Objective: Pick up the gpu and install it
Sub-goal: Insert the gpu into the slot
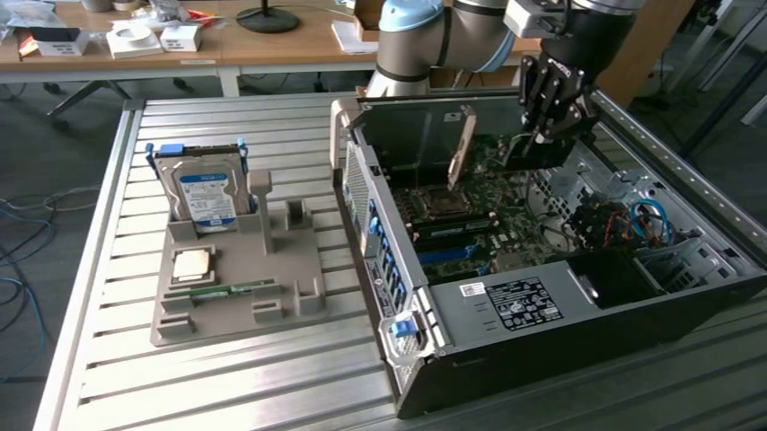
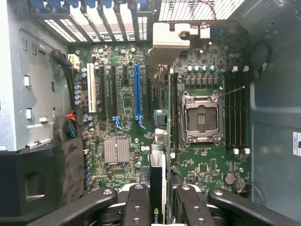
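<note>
The gpu (image 2: 157,181) is clamped edge-on between my jaws, so they stand narrow around its thin board. Just by my grip the card bears a small green emblem whose lettering I cannot read. Its silver bracket (image 2: 168,41) points toward the slotted back wall of the case (image 1: 576,359). In the exterior view the gpu (image 1: 534,153) hangs as a dark slab under my jaws, inside the open case and above the motherboard (image 2: 207,174); I cannot tell whether its edge touches a slot. From the wrist it lies between the long blue slot (image 2: 137,89) and the bare CPU socket (image 2: 202,117). The case's near side carries a white sticker (image 1: 473,289) and a black label (image 1: 524,303) with print too small to read. Well apart, toward the exterior view's left, a grey holder (image 1: 240,278) on the desk (image 1: 240,386) keeps a hard drive (image 1: 207,193) upright, its blue-and-white label illegible, beside a processor (image 1: 192,265) and a green memory stick (image 1: 222,291).
</note>
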Controlling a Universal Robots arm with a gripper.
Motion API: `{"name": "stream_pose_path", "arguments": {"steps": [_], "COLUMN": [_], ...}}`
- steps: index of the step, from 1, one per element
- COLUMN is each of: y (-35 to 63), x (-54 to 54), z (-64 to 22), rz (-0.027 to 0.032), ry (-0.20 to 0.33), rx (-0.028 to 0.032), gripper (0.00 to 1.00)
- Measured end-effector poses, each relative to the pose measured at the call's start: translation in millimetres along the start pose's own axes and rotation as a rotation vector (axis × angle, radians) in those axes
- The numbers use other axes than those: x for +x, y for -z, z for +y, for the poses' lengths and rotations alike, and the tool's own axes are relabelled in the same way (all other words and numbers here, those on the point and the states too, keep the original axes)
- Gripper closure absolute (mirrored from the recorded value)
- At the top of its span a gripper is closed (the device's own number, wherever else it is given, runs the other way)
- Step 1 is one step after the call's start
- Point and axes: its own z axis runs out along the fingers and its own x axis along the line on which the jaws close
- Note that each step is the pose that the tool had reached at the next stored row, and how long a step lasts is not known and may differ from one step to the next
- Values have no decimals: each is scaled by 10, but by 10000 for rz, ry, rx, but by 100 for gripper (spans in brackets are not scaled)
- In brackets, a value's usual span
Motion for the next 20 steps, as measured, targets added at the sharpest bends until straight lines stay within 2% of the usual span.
{"name": "stream_pose_path", "arguments": {"steps": [5,9,20], "y": [-6,-5,-13], "x": [3,3,10], "z": [47,54,192], "rz": [-13,-12,-11], "ry": [54,62,61], "rx": [227,234,233], "gripper": [74,74,74]}}
